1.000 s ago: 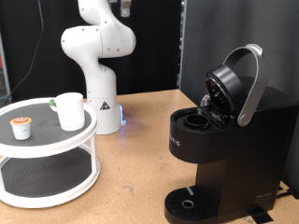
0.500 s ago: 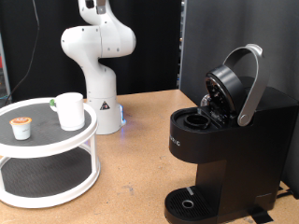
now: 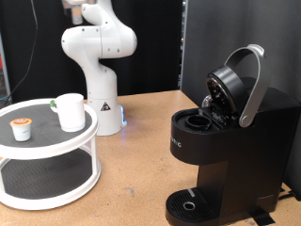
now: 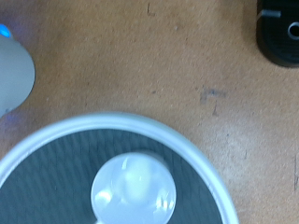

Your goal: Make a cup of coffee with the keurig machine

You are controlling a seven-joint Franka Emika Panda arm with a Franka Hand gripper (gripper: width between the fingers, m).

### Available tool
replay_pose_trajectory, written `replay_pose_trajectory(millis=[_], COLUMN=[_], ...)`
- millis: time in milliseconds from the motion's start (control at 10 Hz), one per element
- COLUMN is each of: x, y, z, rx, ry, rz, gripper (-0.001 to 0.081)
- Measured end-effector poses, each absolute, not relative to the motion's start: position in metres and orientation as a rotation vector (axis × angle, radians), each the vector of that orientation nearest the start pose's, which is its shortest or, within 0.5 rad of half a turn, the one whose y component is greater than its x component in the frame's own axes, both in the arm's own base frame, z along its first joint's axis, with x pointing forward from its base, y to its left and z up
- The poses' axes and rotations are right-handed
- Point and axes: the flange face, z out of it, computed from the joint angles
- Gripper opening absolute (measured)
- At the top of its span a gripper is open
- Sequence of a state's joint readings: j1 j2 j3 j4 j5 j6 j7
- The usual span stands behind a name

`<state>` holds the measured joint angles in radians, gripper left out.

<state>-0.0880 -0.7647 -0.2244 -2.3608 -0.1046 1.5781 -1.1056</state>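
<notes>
Arm raised above the round stand; cup directly below the wrist camera.

The gripper itself is mostly out of frame, so its opening cannot be told. The cup (image 3: pixel 71 111) stands upright on the white tiered stand (image 3: pixel 56 143), beside a small brown-topped pod (image 3: pixel 21 128). The keurig machine (image 3: pixel 230 151), lid raised, sits well apart at the exterior view's right; bare wooden table (image 3: pixel 141 151) lies between, nothing obstructing.
</notes>
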Motion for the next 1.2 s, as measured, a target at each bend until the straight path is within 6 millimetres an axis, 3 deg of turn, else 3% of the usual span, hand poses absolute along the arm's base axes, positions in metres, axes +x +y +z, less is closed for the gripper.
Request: replay_pose_trajectory(millis=[300, 700, 1200], x=[0.286, 0.289, 0.289], y=[-0.174, -0.186, -0.23], z=[0.568, 0.562, 0.548], rx=[-2.798, -2.783, -2.823], ry=[-1.333, -1.36, -1.312], rz=[0.034, 0.013, -0.083], gripper=[0.0803, 0.0803, 0.0803])
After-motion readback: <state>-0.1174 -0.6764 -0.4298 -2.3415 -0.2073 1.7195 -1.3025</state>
